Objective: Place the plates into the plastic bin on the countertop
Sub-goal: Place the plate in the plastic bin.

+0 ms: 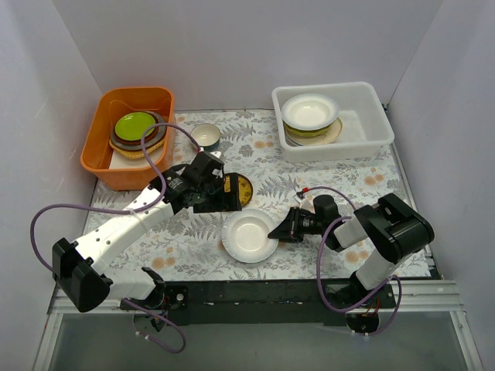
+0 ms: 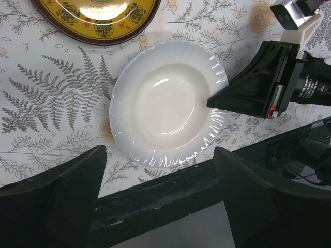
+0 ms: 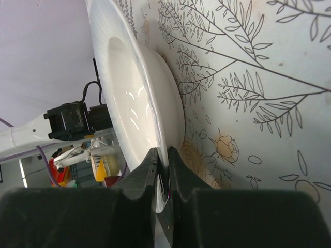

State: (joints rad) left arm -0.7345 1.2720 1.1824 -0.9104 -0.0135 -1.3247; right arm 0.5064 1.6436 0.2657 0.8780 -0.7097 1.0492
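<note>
A plain white plate (image 1: 250, 236) (image 2: 165, 101) (image 3: 137, 98) rests on the countertop (image 1: 309, 174) near its front edge. My right gripper (image 1: 275, 232) (image 3: 163, 160) is shut on that plate's right rim, one finger above and one below. My left gripper (image 1: 232, 193) (image 2: 160, 196) hangs open above the plate's back-left side, holding nothing. Just behind the white plate lies a small brown-and-yellow patterned plate (image 1: 241, 188) (image 2: 95, 18). The plastic bin (image 1: 367, 135) stands at the back right with a stack of plates (image 1: 309, 116) inside.
An orange tub (image 1: 104, 143) at the back left holds more plates, a lime one (image 1: 135, 124) on top. A small bowl with a whitish inside (image 1: 206, 137) stands beside it. The table's black front edge (image 2: 170, 191) runs just below the white plate.
</note>
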